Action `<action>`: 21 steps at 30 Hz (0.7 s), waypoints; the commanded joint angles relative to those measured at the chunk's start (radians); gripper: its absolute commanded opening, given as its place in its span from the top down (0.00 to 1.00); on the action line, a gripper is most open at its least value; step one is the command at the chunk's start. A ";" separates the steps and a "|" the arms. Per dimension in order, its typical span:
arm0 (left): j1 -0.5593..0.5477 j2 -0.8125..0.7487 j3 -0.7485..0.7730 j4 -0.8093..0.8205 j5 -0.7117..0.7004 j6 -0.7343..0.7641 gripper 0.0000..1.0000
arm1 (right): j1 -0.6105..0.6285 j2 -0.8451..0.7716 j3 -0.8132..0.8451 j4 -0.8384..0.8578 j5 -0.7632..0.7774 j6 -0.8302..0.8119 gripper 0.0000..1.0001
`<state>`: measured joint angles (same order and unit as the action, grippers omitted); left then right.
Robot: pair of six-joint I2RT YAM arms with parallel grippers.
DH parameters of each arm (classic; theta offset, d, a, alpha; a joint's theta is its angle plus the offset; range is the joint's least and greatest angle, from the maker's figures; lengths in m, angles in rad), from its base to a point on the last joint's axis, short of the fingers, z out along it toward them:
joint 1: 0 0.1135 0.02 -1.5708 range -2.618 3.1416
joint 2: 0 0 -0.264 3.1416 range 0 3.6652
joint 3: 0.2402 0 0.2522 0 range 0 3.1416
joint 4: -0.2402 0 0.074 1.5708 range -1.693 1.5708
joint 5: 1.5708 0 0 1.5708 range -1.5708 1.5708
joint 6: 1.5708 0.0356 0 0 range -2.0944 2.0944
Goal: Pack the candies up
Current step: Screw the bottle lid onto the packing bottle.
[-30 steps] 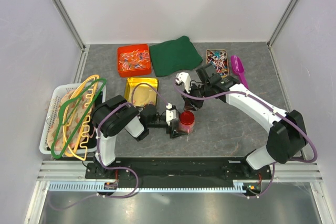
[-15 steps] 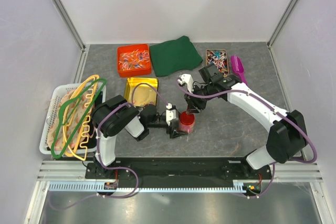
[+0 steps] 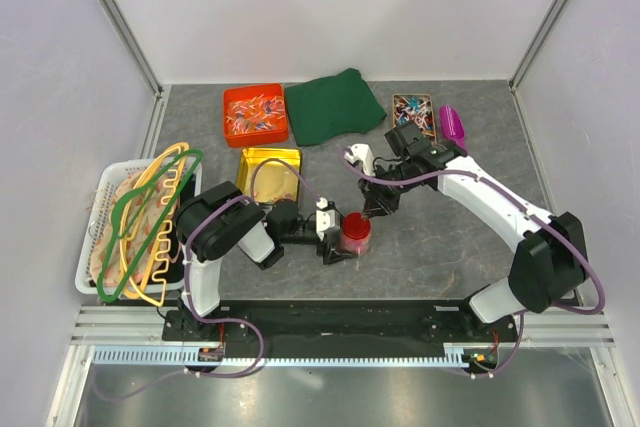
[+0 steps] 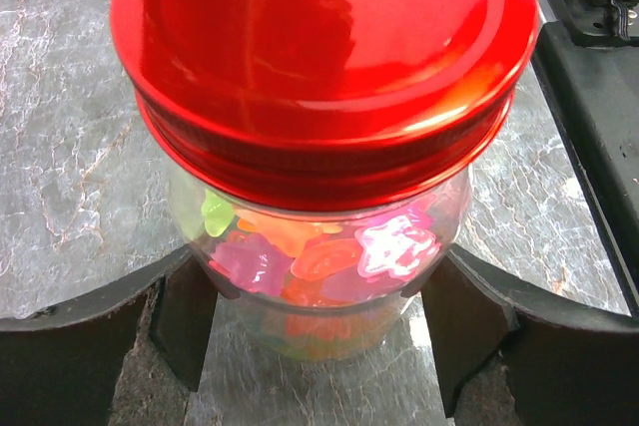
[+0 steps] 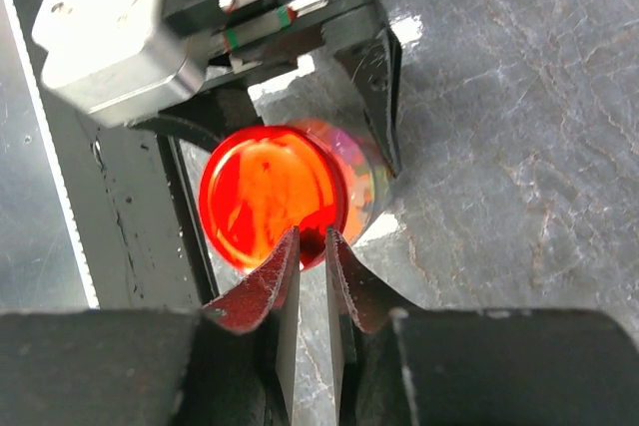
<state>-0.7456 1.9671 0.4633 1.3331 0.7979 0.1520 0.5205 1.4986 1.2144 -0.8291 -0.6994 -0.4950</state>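
A clear jar [image 3: 355,232] with a shiny red lid [image 4: 324,57] stands on the grey table. It holds the candies [image 4: 329,256], gummy pieces in pink, orange and green. My left gripper [image 4: 324,346] is shut on the jar's lower body, one dark finger against each side. My right gripper [image 5: 313,246] hangs just above the lid's near edge, apart from it. Its jaws are drawn close together with a slim gap and nothing between them. From above, the right gripper [image 3: 378,209] is at the jar's upper right.
At the back stand an orange tray [image 3: 255,112] of wrapped sweets, a green cloth [image 3: 335,105], a small box [image 3: 413,112] of wrapped sweets and a purple scoop [image 3: 453,125]. A gold tin [image 3: 270,172] lies left of the jar. A white basket [image 3: 100,237] with hangers sits far left.
My right gripper has moved a little toward the front over the jar lid, and its jaws have narrowed. The left gripper and the jar have stayed put.
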 commanded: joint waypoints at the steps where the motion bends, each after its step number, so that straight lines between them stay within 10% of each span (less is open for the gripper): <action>1: 0.003 0.001 -0.011 0.097 -0.003 0.034 0.19 | 0.004 -0.061 -0.050 -0.070 -0.044 -0.030 0.78; 21: 0.003 0.003 -0.009 0.094 -0.006 0.035 0.19 | 0.006 -0.141 0.028 -0.121 0.000 -0.068 0.76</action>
<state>-0.7456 1.9671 0.4591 1.3361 0.8101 0.1516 0.5255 1.4189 1.1786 -1.0088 -0.7250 -0.5812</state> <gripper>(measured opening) 0.811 0.237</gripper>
